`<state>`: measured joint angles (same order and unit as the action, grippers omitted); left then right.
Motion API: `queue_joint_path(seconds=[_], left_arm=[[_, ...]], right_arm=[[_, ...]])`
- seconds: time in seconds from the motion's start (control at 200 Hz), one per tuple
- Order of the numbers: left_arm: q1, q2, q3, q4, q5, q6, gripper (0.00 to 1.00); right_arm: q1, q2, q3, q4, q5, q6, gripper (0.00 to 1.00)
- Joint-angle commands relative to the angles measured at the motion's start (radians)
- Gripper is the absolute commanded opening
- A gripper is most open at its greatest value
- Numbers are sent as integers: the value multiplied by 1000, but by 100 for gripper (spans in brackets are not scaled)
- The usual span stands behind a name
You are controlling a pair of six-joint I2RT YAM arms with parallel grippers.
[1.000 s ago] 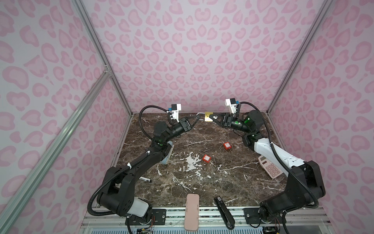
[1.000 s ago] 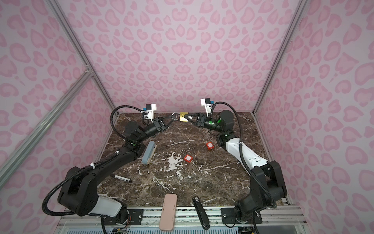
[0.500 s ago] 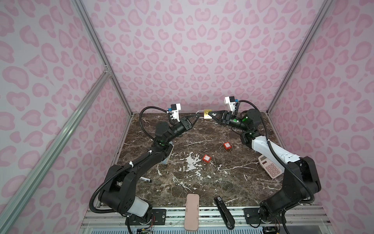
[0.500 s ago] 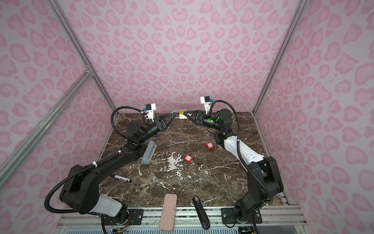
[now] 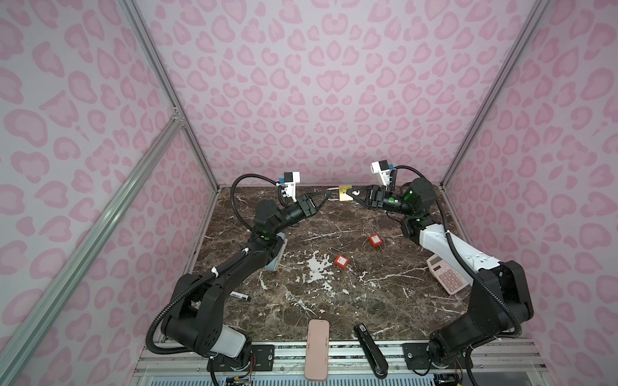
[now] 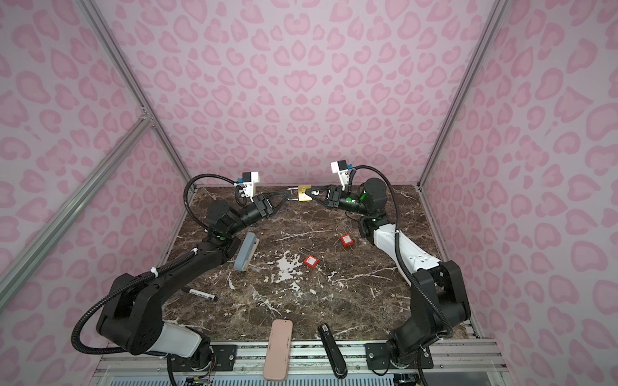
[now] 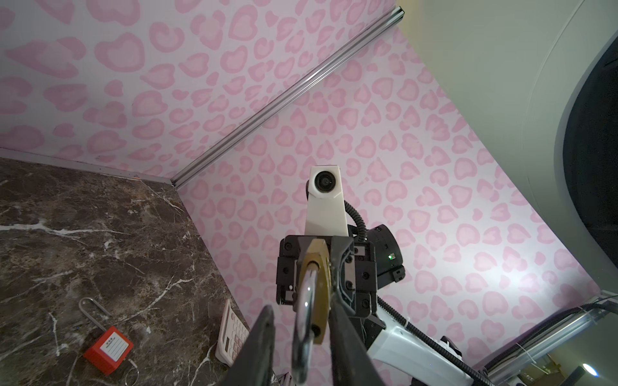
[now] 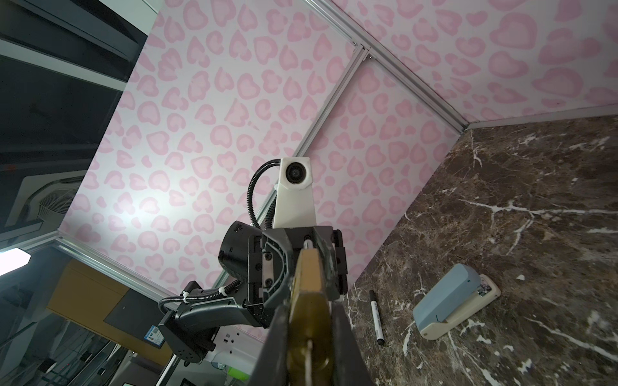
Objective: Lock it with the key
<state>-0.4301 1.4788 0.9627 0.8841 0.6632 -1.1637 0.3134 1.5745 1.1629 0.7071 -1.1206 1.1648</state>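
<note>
While R gripper (image 5: 348, 193) pinches 1 brass padlock (image 5: 344, 196), L gripper (image 5: 329, 195) spread round shackle (image 7: 305, 300), 2 red padlocks (image 5: 376, 240) (image 5: 340, 261)

No text reads cleanly anywhere. The white label on the red padlock (image 7: 108, 349) has printed lines, and the marker (image 8: 376, 317) has print on its barrel, both too blurred to make out. Same for the calculator (image 5: 448, 275) keys, the small white label on the black stapler (image 5: 363, 331) and the code sticker (image 8: 154, 334) on the left arm: too small to read.
</note>
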Motion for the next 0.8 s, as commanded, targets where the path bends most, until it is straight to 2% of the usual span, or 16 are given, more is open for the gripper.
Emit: queue_joint_path(seconds=[0.0, 0.27, 0.34, 0.53, 0.6, 0.795], left_arm=[[3, -18, -7, 10, 25, 16, 31], [9, -17, -3, 3, 39, 18, 27], [11, -15, 2, 1, 44, 20, 20], [11, -13, 5, -5, 54, 24, 10], [11, -13, 7, -8, 61, 25, 3], [10, -8, 8, -11, 87, 24, 3]], right_arm=[[-6, -8, 0, 28, -24, -13, 0], [-10, -17, 14, -23, -43, -42, 0], [-11, -17, 17, -33, -48, -48, 0], [-11, -15, 28, -69, -59, -68, 0], [-11, -13, 33, -80, -65, -77, 0], [-7, 3, 66, -131, -75, -89, 0]])
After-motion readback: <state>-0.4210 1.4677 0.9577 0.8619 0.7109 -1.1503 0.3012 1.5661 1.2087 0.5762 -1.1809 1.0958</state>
